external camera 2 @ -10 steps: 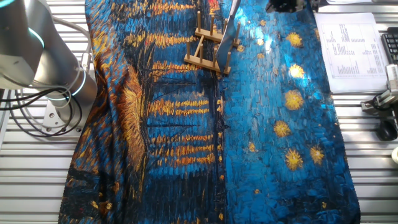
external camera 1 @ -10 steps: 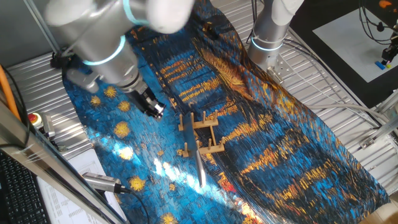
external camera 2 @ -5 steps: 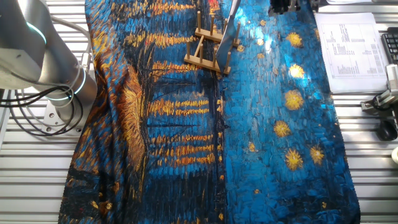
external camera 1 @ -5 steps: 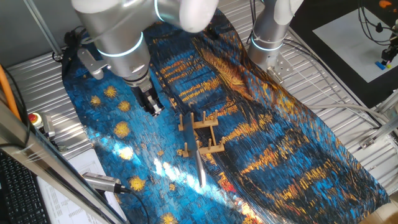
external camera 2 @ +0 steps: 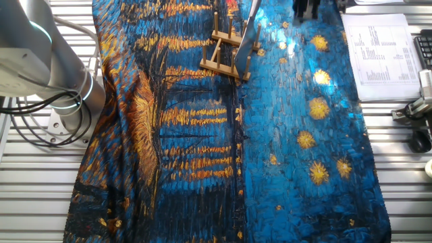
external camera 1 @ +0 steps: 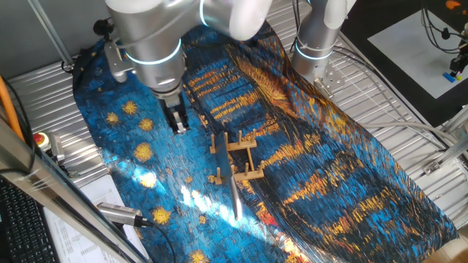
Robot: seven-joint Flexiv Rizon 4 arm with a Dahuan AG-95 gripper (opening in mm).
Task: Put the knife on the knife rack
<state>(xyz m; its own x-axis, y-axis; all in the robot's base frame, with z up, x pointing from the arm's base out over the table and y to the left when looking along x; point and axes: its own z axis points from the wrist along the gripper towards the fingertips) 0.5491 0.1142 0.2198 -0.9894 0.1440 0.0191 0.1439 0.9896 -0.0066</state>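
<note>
The knife (external camera 1: 235, 196) has a dull-grey blade and stands on edge in the light wooden knife rack (external camera 1: 238, 157), sticking out past its near end. In the other fixed view the knife (external camera 2: 251, 23) stands between the pegs of the rack (external camera 2: 226, 52). My gripper (external camera 1: 179, 126) hangs left of the rack, apart from it, pointing down at the cloth. Its fingers hold nothing. In the other fixed view only the fingertips of the gripper (external camera 2: 305, 7) show at the top edge, slightly apart.
A blue and orange painted cloth (external camera 1: 307, 168) covers the table. A silver cylinder with a black cable (external camera 1: 121, 213) lies at the front left. A red button (external camera 1: 40, 139) and a keyboard (external camera 1: 18, 226) are at the left. Papers (external camera 2: 378, 47) lie beside the cloth. A second arm's base (external camera 1: 316, 47) stands behind.
My arm has swung right and my gripper has turned to point straight down, staying left of the rack. The knife and rack have not moved.
</note>
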